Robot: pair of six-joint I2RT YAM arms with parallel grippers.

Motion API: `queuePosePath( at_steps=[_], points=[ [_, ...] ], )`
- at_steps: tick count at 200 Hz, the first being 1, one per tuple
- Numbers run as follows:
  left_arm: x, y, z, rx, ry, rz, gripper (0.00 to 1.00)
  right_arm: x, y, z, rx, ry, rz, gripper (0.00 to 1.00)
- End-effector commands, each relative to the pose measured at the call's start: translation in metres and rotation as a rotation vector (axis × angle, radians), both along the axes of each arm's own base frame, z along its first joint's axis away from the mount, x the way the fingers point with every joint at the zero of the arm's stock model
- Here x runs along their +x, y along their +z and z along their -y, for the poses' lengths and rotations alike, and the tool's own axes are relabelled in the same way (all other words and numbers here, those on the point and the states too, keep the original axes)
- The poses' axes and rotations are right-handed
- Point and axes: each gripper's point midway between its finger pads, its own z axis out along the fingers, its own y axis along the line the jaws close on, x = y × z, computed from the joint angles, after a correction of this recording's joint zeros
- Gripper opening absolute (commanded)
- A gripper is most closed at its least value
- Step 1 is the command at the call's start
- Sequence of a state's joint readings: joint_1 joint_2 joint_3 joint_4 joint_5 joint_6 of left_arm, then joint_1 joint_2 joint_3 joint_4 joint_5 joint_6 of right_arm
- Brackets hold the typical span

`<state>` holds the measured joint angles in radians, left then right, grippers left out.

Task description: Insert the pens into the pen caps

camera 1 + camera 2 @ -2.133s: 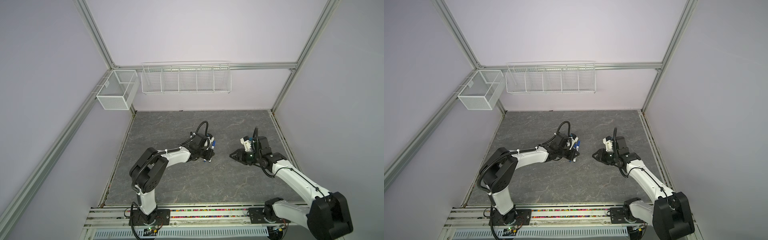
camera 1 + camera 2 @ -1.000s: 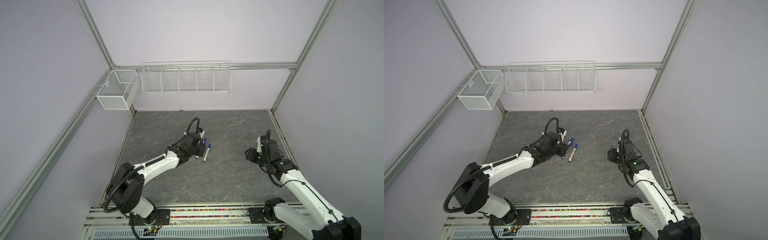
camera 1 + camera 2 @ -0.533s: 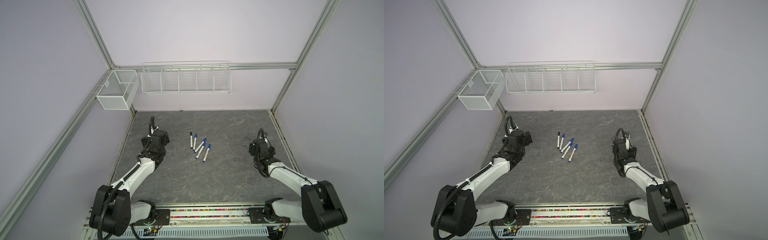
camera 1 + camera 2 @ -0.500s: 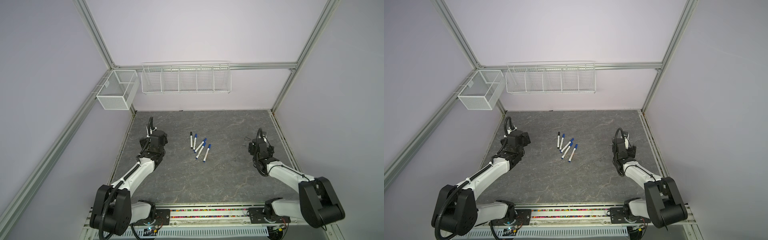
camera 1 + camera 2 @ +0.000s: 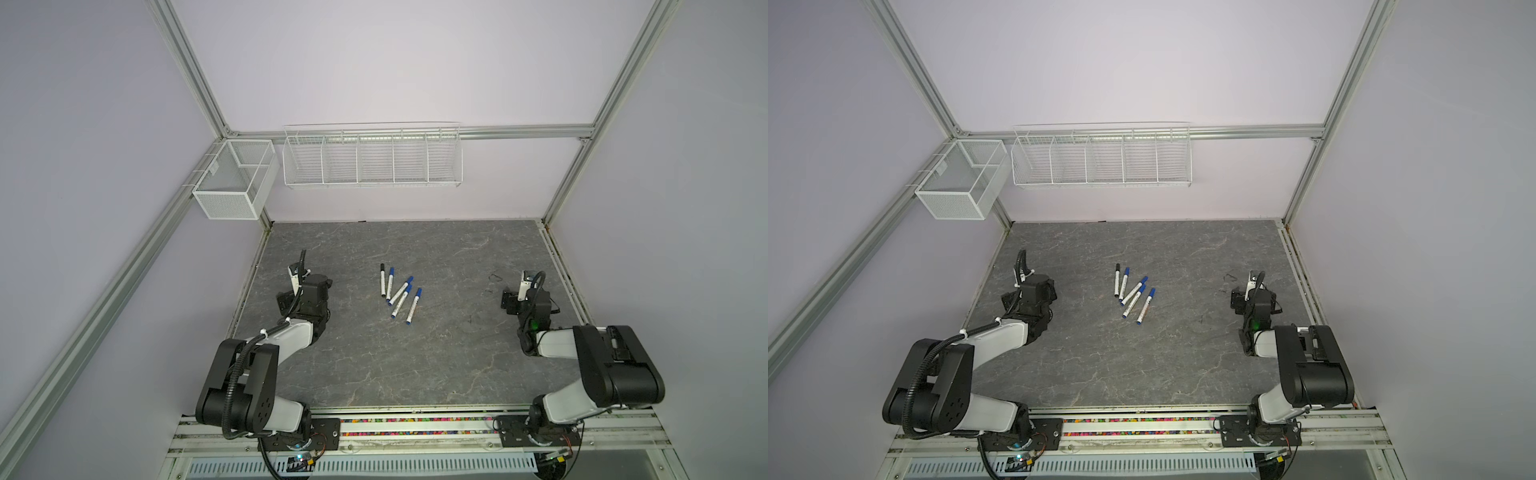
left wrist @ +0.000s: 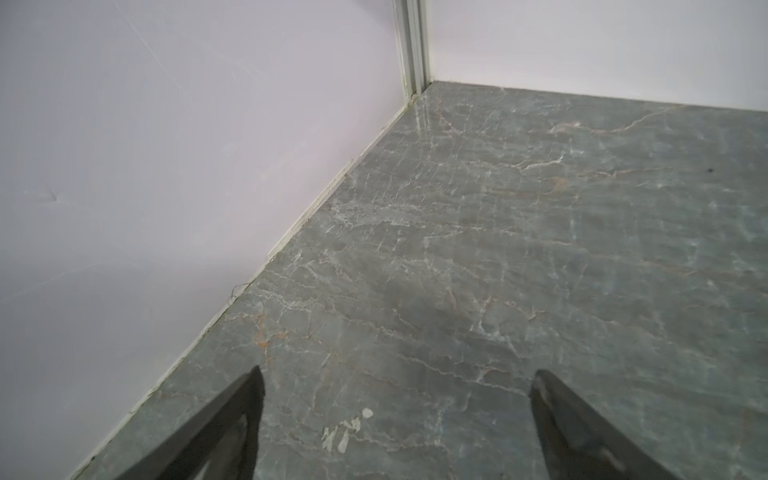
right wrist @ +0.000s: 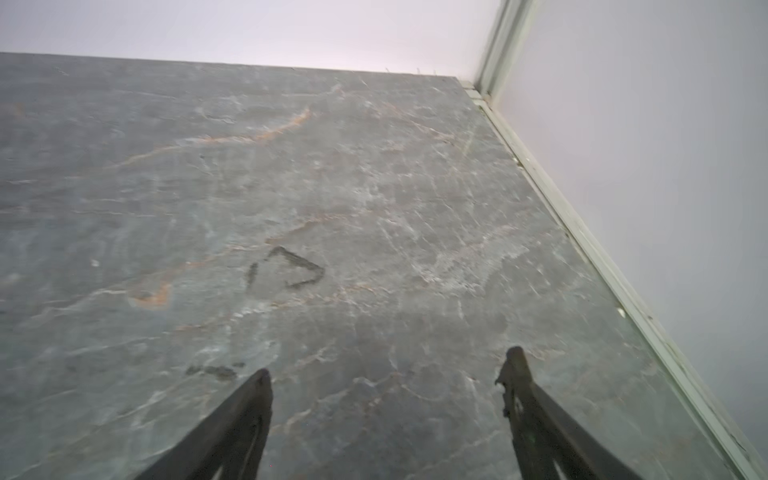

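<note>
Several white-barrelled pens (image 5: 400, 292) (image 5: 1133, 292) lie loosely fanned in the middle of the grey stone-patterned table (image 5: 436, 365), seen in both top views. Each carries its cap on the far end, one black pen cap (image 5: 382, 266) and the rest blue pen caps (image 5: 392, 271). My left gripper (image 5: 309, 292) (image 6: 397, 374) rests low by the left wall, open, nothing between its fingers. My right gripper (image 5: 524, 300) (image 7: 388, 365) rests low by the right wall, also open and holding nothing. Both stand well away from the pens. Neither wrist view shows a pen.
A white wire basket (image 5: 372, 156) hangs on the back wall and a mesh box (image 5: 232, 180) on the left frame. Dark scribble marks (image 7: 291, 268) lie ahead of the right gripper and a pale scuff (image 6: 347, 428) between the left fingers. Side walls stand close to both grippers.
The left gripper has let go at the pens and drawn back to the left wall. The right arm has pulled back to the right wall. Both jaws have opened wide.
</note>
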<state>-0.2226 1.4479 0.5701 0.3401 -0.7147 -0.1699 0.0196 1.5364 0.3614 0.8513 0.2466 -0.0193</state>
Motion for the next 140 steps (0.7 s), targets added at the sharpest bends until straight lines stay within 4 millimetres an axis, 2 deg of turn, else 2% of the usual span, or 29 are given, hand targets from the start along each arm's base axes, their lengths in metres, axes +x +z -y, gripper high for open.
queuePosePath(
  at_steps=[1, 24, 44, 51, 61, 68, 89, 101, 116, 140],
  points=[
    [0.018, 0.011, 0.006, -0.015, -0.045, 0.048, 0.99, 0.008, 0.015, -0.016, 0.019, 0.094, 0.056, 0.88],
    [0.016, 0.010, 0.000, -0.047, -0.060, 0.058, 0.99, 0.008, 0.015, -0.017, 0.020, 0.095, 0.051, 0.88],
    [0.010, 0.022, -0.009, 0.018, -0.054, 0.145, 0.99, 0.009, 0.015, -0.017, 0.020, 0.094, 0.055, 0.88],
    [0.007, 0.015, -0.013, -0.011, -0.044, 0.174, 0.99, 0.009, 0.014, -0.017, 0.023, 0.095, 0.049, 0.89],
    [0.015, 0.012, -0.009, -0.022, -0.125, 0.222, 0.99, 0.009, 0.015, -0.017, 0.021, 0.096, 0.053, 0.88],
    [0.020, 0.009, -0.006, -0.033, -0.139, 0.191, 0.99, 0.009, 0.015, -0.016, 0.022, 0.095, 0.055, 0.89],
    [0.015, -0.003, -0.002, -0.065, -0.174, 0.161, 0.99, 0.009, 0.015, -0.016, 0.022, 0.095, 0.053, 0.89],
    [0.016, 0.002, -0.001, -0.036, -0.200, 0.239, 0.99, 0.009, 0.015, -0.016, 0.023, 0.096, 0.053, 0.89],
    [0.016, -0.003, -0.002, -0.069, -0.188, 0.171, 0.99, 0.009, 0.015, -0.016, 0.025, 0.098, 0.052, 0.89],
    [0.016, -0.002, -0.002, -0.057, -0.195, 0.205, 0.99, 0.009, 0.014, -0.016, 0.029, 0.100, 0.051, 0.88]
  ],
)
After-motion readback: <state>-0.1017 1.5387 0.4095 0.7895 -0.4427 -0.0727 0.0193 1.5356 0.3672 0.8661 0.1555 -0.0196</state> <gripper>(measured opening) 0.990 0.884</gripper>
